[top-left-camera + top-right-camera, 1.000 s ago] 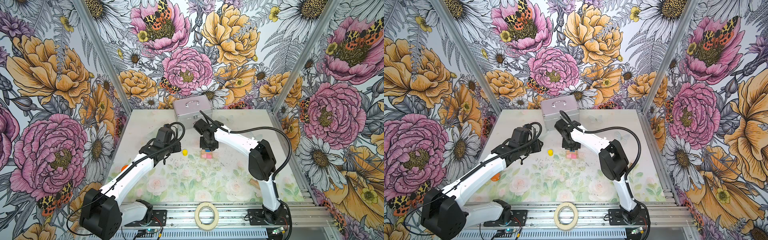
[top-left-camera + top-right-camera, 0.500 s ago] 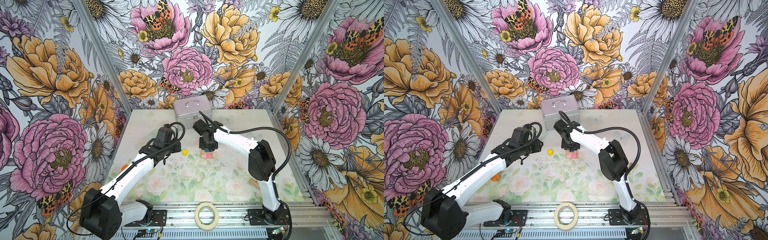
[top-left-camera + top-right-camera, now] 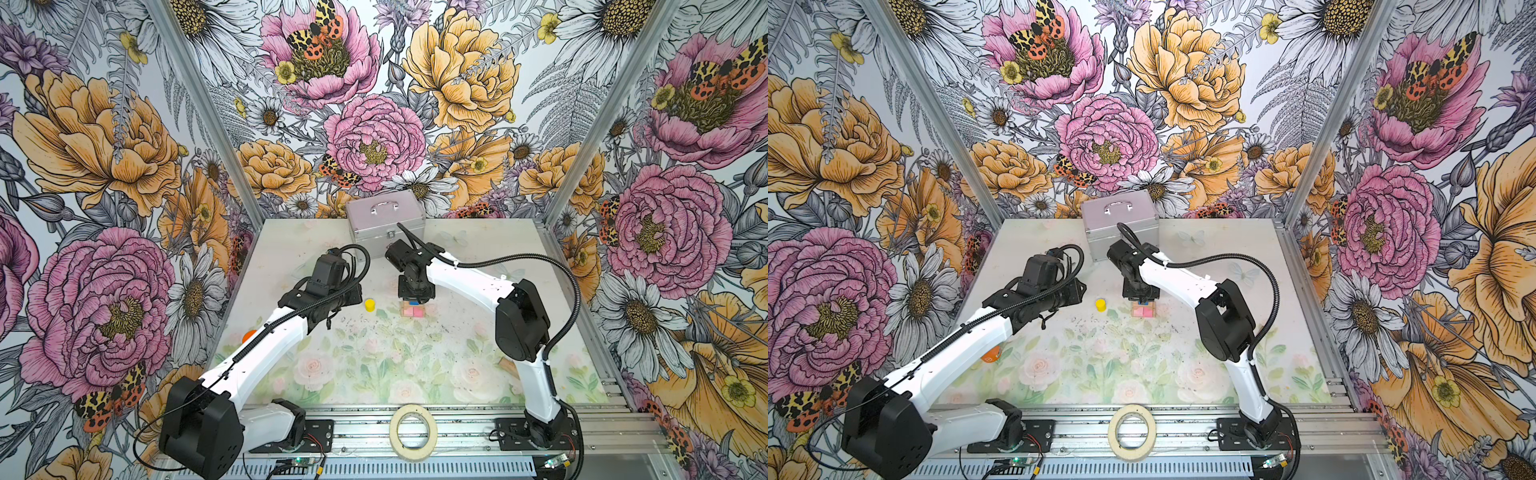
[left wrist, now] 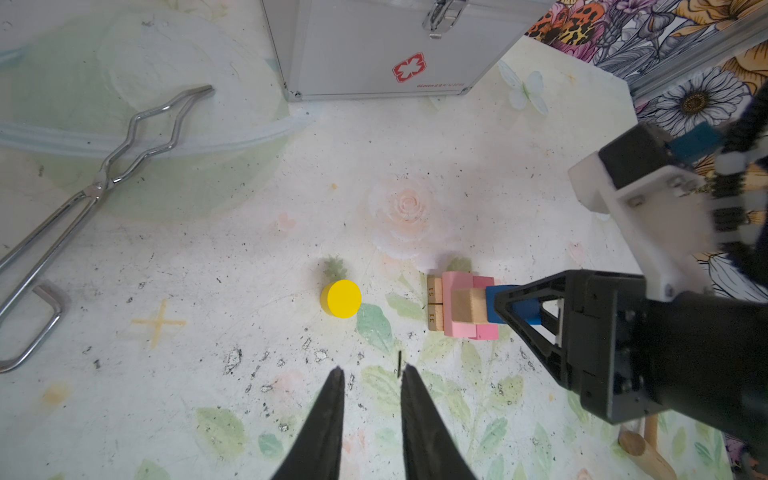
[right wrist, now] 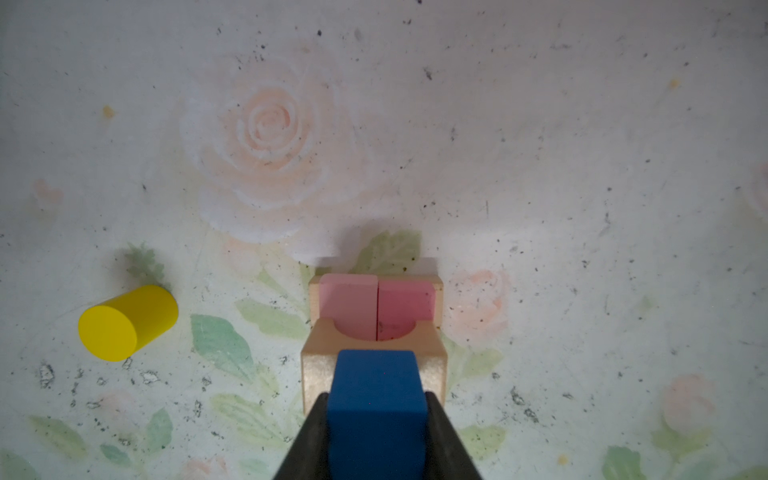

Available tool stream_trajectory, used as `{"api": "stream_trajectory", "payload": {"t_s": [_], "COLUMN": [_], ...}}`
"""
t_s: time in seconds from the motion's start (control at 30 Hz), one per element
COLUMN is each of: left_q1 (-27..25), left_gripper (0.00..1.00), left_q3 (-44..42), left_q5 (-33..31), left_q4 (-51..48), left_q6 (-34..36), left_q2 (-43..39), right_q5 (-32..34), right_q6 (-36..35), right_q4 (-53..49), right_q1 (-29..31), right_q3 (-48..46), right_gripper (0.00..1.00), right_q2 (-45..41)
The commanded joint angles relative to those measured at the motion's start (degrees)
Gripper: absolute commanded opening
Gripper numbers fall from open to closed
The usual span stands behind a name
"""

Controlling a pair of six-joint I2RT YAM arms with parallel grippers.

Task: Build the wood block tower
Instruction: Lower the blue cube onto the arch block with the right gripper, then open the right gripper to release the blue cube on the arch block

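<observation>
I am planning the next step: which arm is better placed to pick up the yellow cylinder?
Left: the left tool is open and empty, facing the cylinder; the right tool holds the blue block.

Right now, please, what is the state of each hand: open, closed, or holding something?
Left hand: open, holding nothing.
Right hand: closed on the blue block.

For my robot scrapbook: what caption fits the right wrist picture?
Right end effector grips the blue block over a tan arch block on two pink bricks, yellow cylinder nearby.
</observation>
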Motion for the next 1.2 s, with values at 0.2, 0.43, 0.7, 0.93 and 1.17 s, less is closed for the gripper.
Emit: {"api": "stream_trajectory", "payload": {"t_s": [0.2,0.43,0.7,0.93,1.17], "left_q1": [0.07,0.02,0.08,0.01,0.01], "left_gripper": [0.26,0.26,0.26,0.26,0.26], "left_q3": [-0.63,-0.63,-0.55,-0.56,-0.64], "left_q5": [-1.51,-1.51,-1.43,-1.41,-1.46], "left_q4": [1.36,1.37,1.36,1.34,1.35], "left_q6": [0.20,0.24,0.20,0.20,0.20], "left_q2": [-1.39,-1.39,-1.45,-1.47,-1.47], "right_q5": [0.08,-0.03,0.01,0.01,-0.02], "right_q6": [0.58,0.55,0.54,0.40,0.43], "right_q4": [0.50,0.48,0.51,0.48,0.48], "right_q1": [0.47,0.47,0.47,0.45,0.43], "right_q3": [1.48,1.50,1.52,1.70,1.66], "right_gripper": [0.00,0.13,0.27,0.35,0.40], "right_q2": [1.32,1.44,1.30,1.29,1.31]}}
